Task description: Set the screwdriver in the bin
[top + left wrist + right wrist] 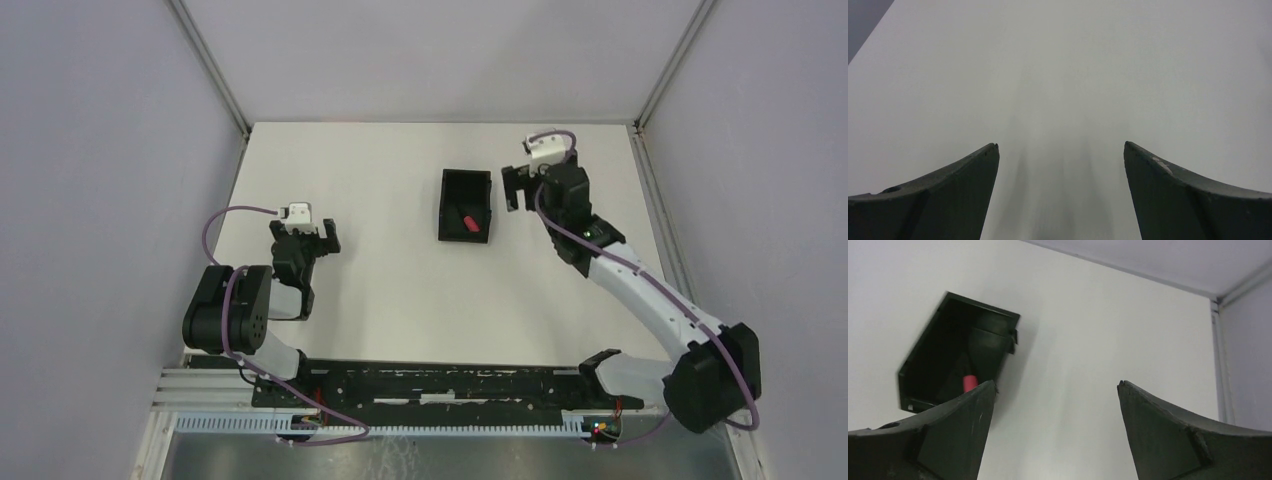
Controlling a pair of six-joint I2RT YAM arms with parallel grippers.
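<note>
The black bin point(452, 190) stands on the white table right of the middle. Inside it lies the screwdriver point(468, 222), its red handle near the bin's near end. My right gripper point(514, 186) hangs just to the right of the bin, open and empty. In the right wrist view the bin point(930, 355) sits at the upper left with the screwdriver's red handle point(969, 382) showing just past my left finger, and the right gripper point(1057, 382) holds nothing. My left gripper point(312, 238) is far off at the left, open; in its wrist view the left gripper point(1060, 145) has only bare table between its fingers.
The white table point(390, 300) is bounded by grey walls with metal corner posts point(215, 70). The right wall's edge rail point(1220, 355) runs close to the right of my right gripper. Both arm bases sit on the black rail point(440, 385) at the near edge.
</note>
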